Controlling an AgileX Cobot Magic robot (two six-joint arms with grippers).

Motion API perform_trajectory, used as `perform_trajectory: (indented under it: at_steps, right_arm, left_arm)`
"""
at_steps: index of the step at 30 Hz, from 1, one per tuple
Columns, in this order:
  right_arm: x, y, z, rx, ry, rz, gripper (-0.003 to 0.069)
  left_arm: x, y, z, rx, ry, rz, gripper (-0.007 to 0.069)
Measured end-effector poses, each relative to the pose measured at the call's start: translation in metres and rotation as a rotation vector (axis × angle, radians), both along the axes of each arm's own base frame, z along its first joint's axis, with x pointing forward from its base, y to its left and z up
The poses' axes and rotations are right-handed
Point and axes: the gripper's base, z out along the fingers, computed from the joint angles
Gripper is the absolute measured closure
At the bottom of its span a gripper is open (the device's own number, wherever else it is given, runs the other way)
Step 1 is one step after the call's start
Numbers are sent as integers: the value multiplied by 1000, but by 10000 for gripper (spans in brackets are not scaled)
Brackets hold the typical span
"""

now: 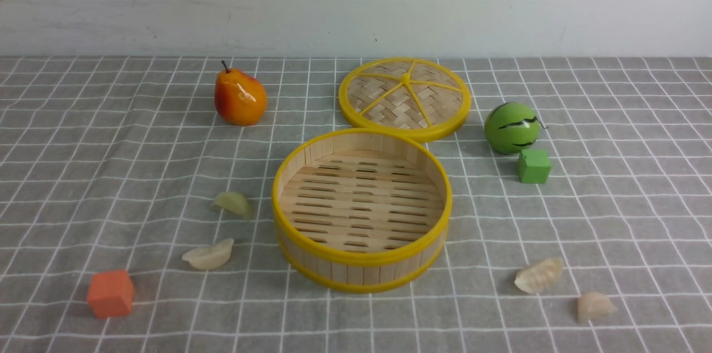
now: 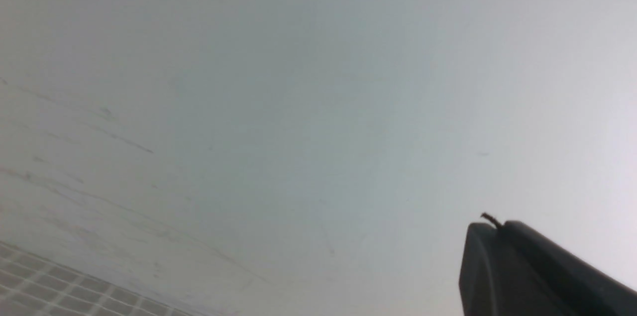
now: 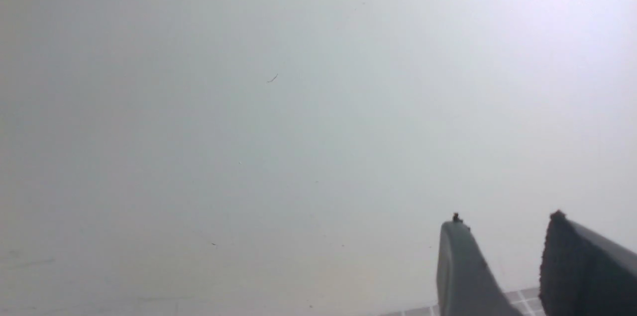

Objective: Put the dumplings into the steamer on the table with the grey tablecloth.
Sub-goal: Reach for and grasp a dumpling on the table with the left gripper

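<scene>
2 grippers: left gripper (image 2: pixel 500 236) pressed together, right gripper (image 3: pixel 505 236) spread, both holding nothing.
4 dumplings (image 1: pixel 538 275): on grey tablecloth (image 1: pixel 111 175), 2 either side of steamer (image 1: pixel 356 257).
steamer: centre, nothing inside.
step: first pick, not begun.
next: likely lower right gripper over nearest dumpling.

Pear (image 1: pixel 240 98) and woven lid (image 1: pixel 405 98) lie at the back. Green cube (image 1: pixel 534 165) sits beside a striped green ball (image 1: pixel 512 127); orange cube (image 1: pixel 110 293) front-left.
</scene>
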Motion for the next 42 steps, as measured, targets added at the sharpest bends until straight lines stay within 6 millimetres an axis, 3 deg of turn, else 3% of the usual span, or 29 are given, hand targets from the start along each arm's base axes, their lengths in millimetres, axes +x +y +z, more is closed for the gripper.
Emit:
perform_trajectory:
  at_steps: [4, 5, 6, 7, 9, 13, 16, 20, 27, 32, 35, 42]
  right_arm:
    - [6, 2, 2, -63, 97, -1, 487]
    - [9, 3, 7, -111, 148, -10, 543]
    - [10, 3, 9, -111, 148, -10, 543]
    - [14, 3, 18, -151, 191, -19, 603]
    - [25, 4, 34, -210, 250, -31, 667]
    - [60, 6, 49, -333, 408, -40, 672]
    - [90, 8, 52, -401, 541, -28, 670]
    - [122, 19, 49, -413, 734, 25, 670]
    - [155, 62, 27, -645, 1173, 148, 670]
    - [160, 90, 21, -758, 1261, 277, 670]
    - [159, 97, 19, -772, 1266, 333, 670]
    - [154, 107, 19, -733, 1270, 460, 669]
  left_arm:
    - [2, 1, 8, -96, 19, -45, 634]
    - [4, 0, 20, -80, 49, -43, 634]
    - [5, 0, 19, -79, 65, -42, 634]
    - [9, -1, 35, -53, 96, -35, 634]
    - [25, -2, 58, -15, 212, -24, 634]
    - [67, -2, 80, 27, 411, -14, 634]
    - [109, -3, 71, -11, 643, -25, 632]
    - [146, -6, 63, -34, 899, -46, 632]
    - [194, -46, 53, 331, 1357, -265, 631]
    - [217, -77, 34, 596, 1461, -459, 619]
    - [233, -91, 18, 738, 1465, -520, 582]
    - [275, -104, -34, 1062, 1429, -539, 337]
